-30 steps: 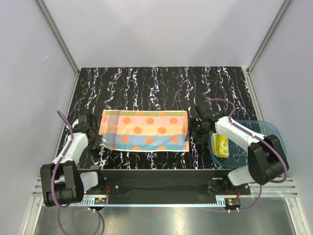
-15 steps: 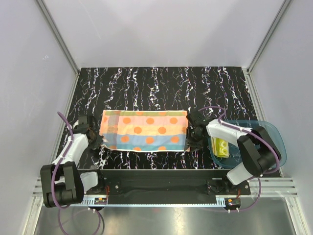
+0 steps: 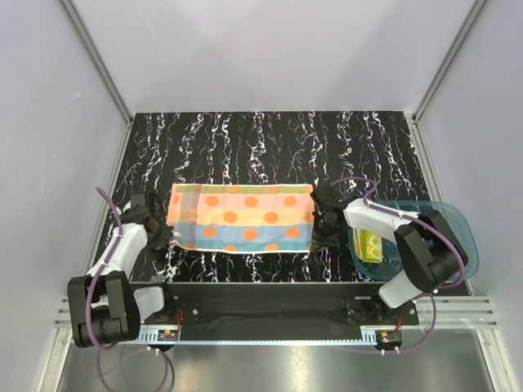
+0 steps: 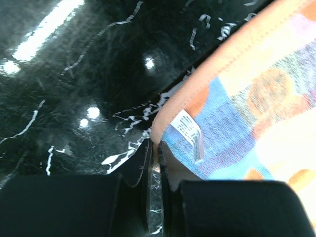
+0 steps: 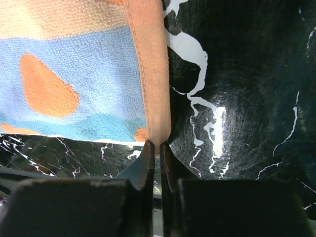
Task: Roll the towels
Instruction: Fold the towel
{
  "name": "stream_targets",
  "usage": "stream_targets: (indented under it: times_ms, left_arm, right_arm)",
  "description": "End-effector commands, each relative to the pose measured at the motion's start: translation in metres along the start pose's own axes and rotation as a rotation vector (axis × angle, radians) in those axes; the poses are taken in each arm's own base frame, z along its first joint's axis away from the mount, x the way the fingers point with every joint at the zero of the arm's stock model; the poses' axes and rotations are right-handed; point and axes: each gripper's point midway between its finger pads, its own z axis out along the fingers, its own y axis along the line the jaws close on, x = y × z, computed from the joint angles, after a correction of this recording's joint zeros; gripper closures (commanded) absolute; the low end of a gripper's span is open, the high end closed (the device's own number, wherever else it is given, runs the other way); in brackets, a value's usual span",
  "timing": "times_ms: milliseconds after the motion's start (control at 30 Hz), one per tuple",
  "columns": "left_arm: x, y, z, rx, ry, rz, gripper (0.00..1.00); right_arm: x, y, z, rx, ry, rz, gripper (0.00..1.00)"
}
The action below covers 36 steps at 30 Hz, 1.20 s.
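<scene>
Top external: the orange dotted towel is laid flat near the middle of the black marbled worktop, with the left gripper at its near-left corner and the right gripper at its near-right corner; the yellow towel is seen lying in the blue tray at the right.

Left wrist: the jaws are shut thin on the orange hem by the label.

Right wrist: the jaws are pinched closed on the hem corner, so the grasping step is judged complete, and lifting both corners together and turning them toward the far edge is called for next.
</scene>
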Motion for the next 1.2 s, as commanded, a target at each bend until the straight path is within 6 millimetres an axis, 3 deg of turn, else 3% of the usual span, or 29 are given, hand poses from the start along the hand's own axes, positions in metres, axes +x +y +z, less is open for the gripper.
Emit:
stream_targets:
  times_ms: [0, 133, 367, 533, 667, 767, 1000, 1167]
  left_arm:
    - [-0.001, -0.016, -0.005, 0.098, -0.001, 0.013, 1.00]
    - [0.006, -0.025, -0.013, 0.142, 0.039, 0.032, 1.00]
    - [0.026, -0.039, -0.048, 0.223, 0.121, 0.107, 0.99]
    - [0.022, -0.042, -0.085, 0.268, 0.101, 0.149, 0.96]
    - [0.019, -0.041, -0.104, 0.264, 0.116, 0.213, 0.95]
    - [0.008, -0.045, -0.111, 0.250, 0.097, 0.253, 0.95]
    - [-0.011, -0.058, -0.101, 0.204, 0.102, 0.294, 0.99]
    - [-0.030, -0.076, -0.097, 0.201, 0.083, 0.282, 1.00]
  right_arm:
    - [-0.011, -0.003, 0.002, 0.042, -0.051, -0.032, 1.00]
    - [-0.015, -0.003, -0.014, 0.049, -0.084, -0.045, 1.00]
    - [-0.021, -0.004, -0.058, 0.049, -0.167, -0.063, 1.00]
    - [-0.015, -0.005, -0.073, 0.043, -0.166, -0.062, 1.00]
    - [-0.025, -0.003, -0.086, 0.061, -0.203, -0.068, 1.00]
    - [-0.040, -0.004, -0.092, 0.096, -0.227, -0.071, 1.00]
    - [-0.080, -0.009, -0.100, 0.062, -0.245, -0.035, 1.00]
    - [-0.109, 0.003, -0.103, 0.053, -0.243, -0.053, 1.00]
